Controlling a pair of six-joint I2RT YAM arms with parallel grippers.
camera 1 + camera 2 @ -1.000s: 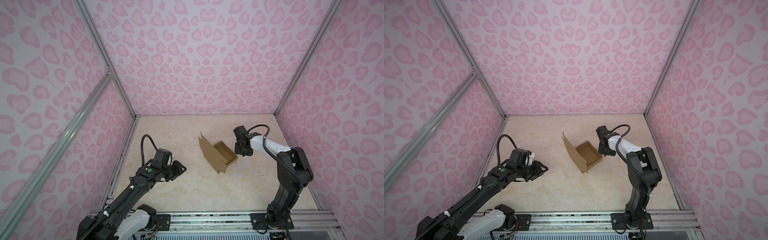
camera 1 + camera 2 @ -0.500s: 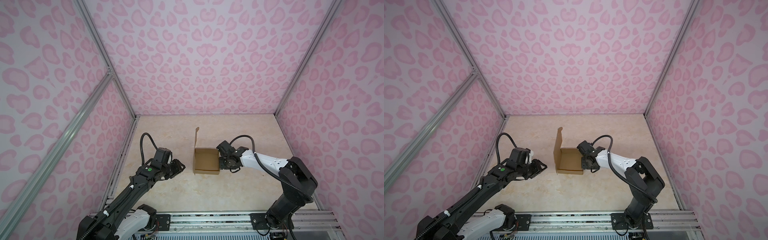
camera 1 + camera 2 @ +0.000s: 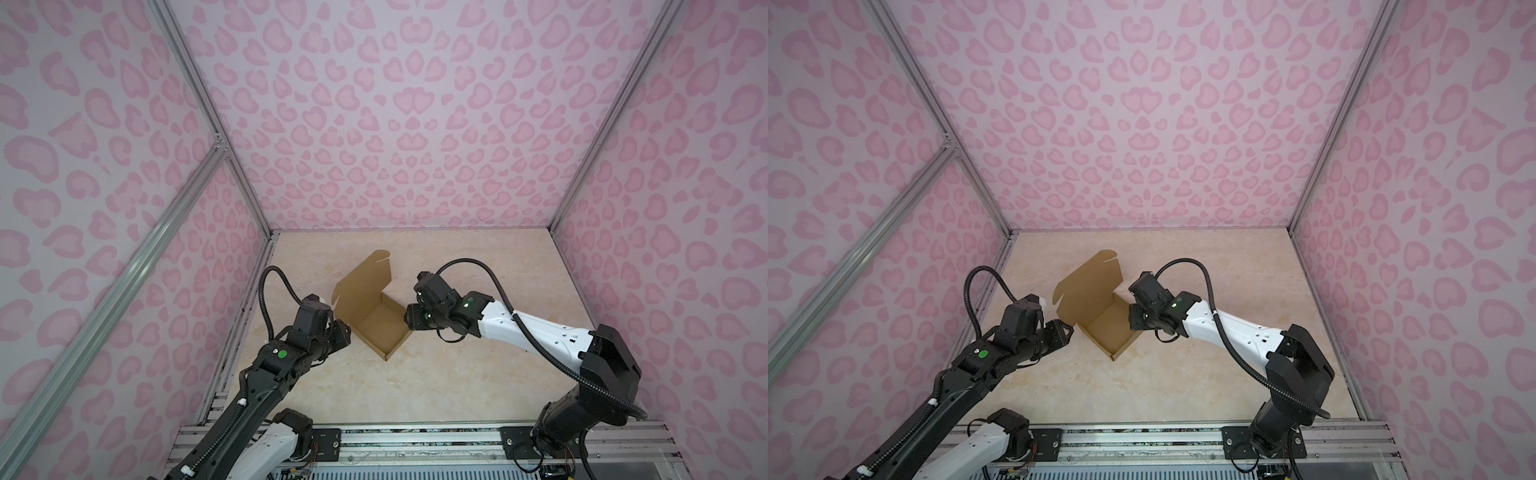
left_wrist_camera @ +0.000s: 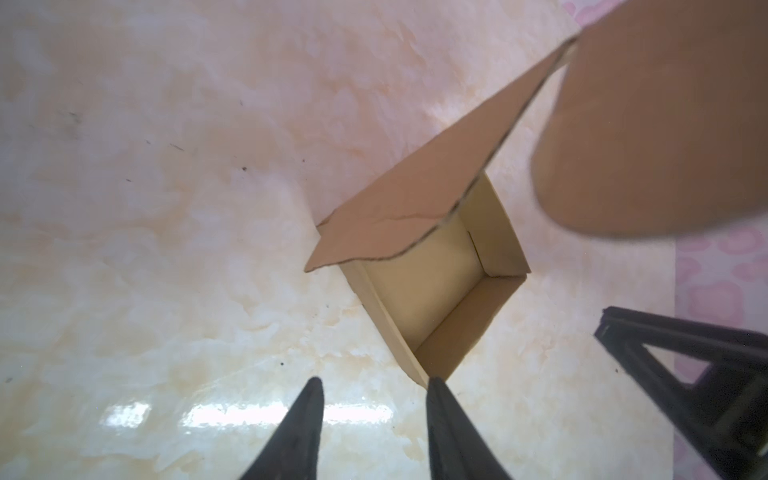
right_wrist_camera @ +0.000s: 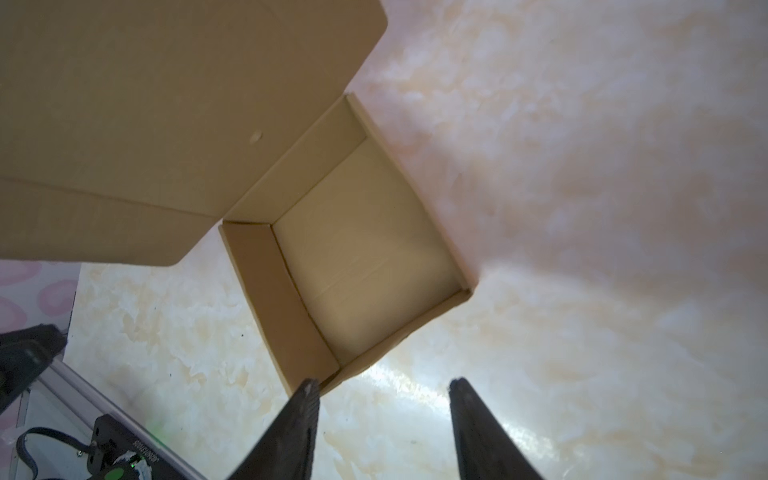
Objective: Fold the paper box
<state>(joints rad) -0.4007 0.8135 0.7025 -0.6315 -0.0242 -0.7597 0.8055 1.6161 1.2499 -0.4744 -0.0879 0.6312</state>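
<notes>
Marbled beige bench (image 3: 457, 374), pink-patterned walls (image 3: 415, 124); brown kraft cardboard box (image 3: 380, 328) centre frame, lid (image 3: 361, 284) raised. Left claw (image 3: 341, 329), right claw (image 3: 409, 322) flank box, both spread wide, empty. Risk: one-sided push slides light box.

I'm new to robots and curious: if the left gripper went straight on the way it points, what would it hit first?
Probably the paper box: the open left gripper aims at its near corner and low side wall, though depth is unclear.

left hand (image 4: 374, 386) spread, right hand (image 5: 382, 386) spread
</notes>
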